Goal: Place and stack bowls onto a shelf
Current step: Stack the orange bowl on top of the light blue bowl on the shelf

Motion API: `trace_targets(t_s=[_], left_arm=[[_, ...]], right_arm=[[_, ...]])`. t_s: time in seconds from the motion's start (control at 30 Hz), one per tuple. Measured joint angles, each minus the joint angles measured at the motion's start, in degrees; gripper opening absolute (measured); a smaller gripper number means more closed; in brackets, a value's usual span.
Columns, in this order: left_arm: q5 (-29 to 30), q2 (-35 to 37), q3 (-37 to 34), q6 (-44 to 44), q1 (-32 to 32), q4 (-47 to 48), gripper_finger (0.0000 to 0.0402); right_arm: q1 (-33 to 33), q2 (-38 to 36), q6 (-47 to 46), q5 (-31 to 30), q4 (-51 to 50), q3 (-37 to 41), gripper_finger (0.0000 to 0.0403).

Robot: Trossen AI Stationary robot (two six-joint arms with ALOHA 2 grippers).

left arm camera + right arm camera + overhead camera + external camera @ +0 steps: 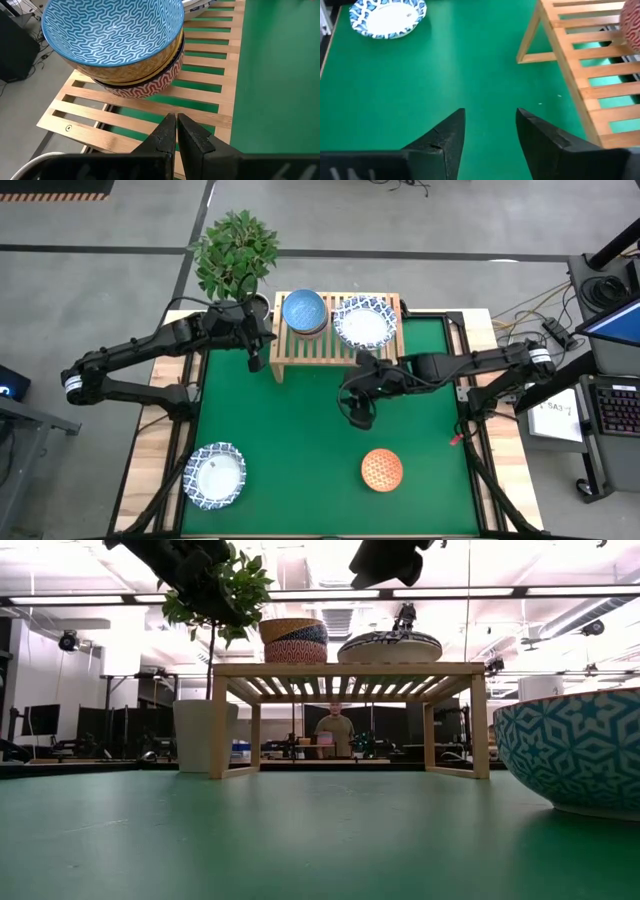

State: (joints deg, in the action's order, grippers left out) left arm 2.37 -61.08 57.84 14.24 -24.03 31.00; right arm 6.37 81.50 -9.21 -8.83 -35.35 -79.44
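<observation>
The light-wood shelf (335,340) stands at the table's far edge. On its left half sits a stack of small bowls (304,312), with a blue-patterned bowl (112,30) on top, then a yellow one and a red-patterned one (145,87). On its right half sit wide white bowls with blue rims (364,322). Another wide bowl (214,476) rests on the mat at the near left. An orange-red dotted bowl (381,469) rests at the near right. My left gripper (176,125) is shut and empty above the shelf's front left part. My right gripper (490,122) is open and empty above the mat, in front of the shelf.
A potted plant (236,252) stands just behind the shelf's left end, beside my left arm. A blue-and-white patterned bowl wall (575,750) fills the low view's right side. Green mat (300,430) lies bare between the shelf and the two near bowls.
</observation>
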Motion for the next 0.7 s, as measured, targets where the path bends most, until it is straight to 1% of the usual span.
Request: trace_targets(t_s=[0.17, 0.3, 0.4, 0.5, 0.7], left_arm=[[0.0, 0.0, -0.03, 0.02, 0.0, -0.02, 0.0], [0.0, 0.0, -0.13, 0.06, 0.0, -0.13, 0.0], [0.0, 0.0, -0.26, 0.24, 0.0, -0.04, 0.0], [0.0, 0.0, -0.26, 0.26, 0.0, -0.14, 0.0], [0.0, 0.0, -0.26, 0.28, 0.0, -0.53, 0.0]], right_arm=[[0.76, 0.0, -2.29, 0.05, -0.83, 0.3, 0.0172], [1.45, 0.01, -4.94, -0.12, -0.77, 2.56, 0.0172], [2.49, -0.01, -8.92, 0.49, -0.86, 5.75, 0.0172], [3.62, 0.01, -13.97, 2.82, -0.87, 9.01, 0.0172], [6.93, 0.04, -23.86, 4.62, -0.91, 15.67, 0.0162]])
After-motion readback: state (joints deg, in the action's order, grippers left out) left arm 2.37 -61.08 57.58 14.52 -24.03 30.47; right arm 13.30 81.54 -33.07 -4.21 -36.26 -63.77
